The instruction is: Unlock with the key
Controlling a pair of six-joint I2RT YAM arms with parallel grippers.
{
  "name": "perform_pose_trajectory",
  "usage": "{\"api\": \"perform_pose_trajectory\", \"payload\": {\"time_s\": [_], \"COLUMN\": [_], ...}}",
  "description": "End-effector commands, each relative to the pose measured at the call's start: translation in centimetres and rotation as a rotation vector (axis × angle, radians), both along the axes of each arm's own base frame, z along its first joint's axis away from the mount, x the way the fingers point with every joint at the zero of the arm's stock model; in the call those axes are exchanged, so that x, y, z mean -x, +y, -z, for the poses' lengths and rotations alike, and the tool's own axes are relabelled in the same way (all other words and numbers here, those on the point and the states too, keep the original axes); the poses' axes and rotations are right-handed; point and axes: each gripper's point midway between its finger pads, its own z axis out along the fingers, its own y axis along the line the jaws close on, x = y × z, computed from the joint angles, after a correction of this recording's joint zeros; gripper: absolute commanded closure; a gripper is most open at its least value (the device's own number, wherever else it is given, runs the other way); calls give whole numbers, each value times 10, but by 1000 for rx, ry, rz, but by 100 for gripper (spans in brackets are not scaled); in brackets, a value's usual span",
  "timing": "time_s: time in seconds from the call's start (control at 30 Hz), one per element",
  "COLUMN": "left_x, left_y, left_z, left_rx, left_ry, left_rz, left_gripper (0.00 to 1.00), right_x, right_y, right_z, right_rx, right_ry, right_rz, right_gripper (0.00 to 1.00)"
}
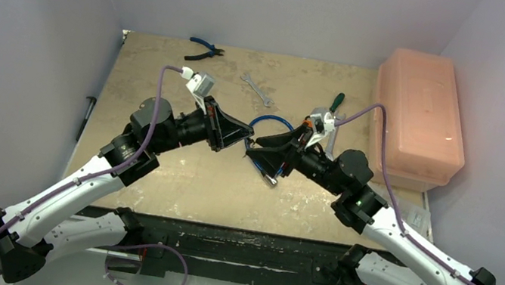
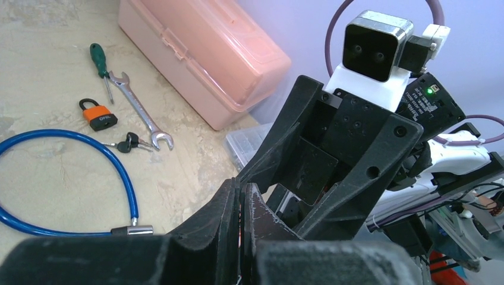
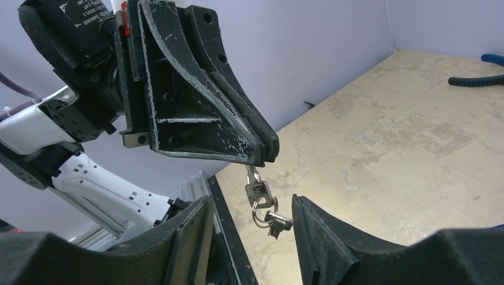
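Observation:
My left gripper (image 1: 249, 136) is shut on a silver key (image 3: 257, 189); a ring with a second key (image 3: 276, 221) dangles below its tips (image 3: 267, 155). In the left wrist view its jaws (image 2: 241, 190) are pressed together and the key is hidden. My right gripper (image 1: 258, 146) is open, its fingers on either side of the hanging keys (image 3: 250, 200), touching nothing I can see. A blue cable lock (image 1: 272, 121) lies looped on the table under both grippers, its metal barrel end (image 2: 132, 230) near the front. An orange padlock (image 2: 98, 114) lies farther back.
A pink toolbox (image 1: 418, 115) stands at the right. A wrench (image 1: 256, 89), a green-handled screwdriver (image 1: 335, 102) and blue pliers (image 1: 205, 48) lie at the back. Black-headed keys (image 2: 129, 143) lie beside the padlock. A small clear box (image 2: 246, 145) sits by the toolbox.

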Motion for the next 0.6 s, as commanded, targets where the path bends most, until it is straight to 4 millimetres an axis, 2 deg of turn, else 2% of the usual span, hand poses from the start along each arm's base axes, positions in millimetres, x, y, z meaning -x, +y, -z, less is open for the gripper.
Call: {"api": "perform_pose_trajectory", "payload": {"time_s": [0.0,0.57], "left_x": [8,5], "left_y": [3,0], "left_z": [-38,-30], "left_rx": [86,94], "left_ry": [-75,-57], "left_rz": [12,14], "left_gripper": [100,100], "right_x": [3,3], "right_y": [0,5], "right_z": [-32,-37], "right_rx": [-75,-83], "right_ry": [-57,-62], "right_rz": [-19,-37], "right_gripper": [45,61]}}
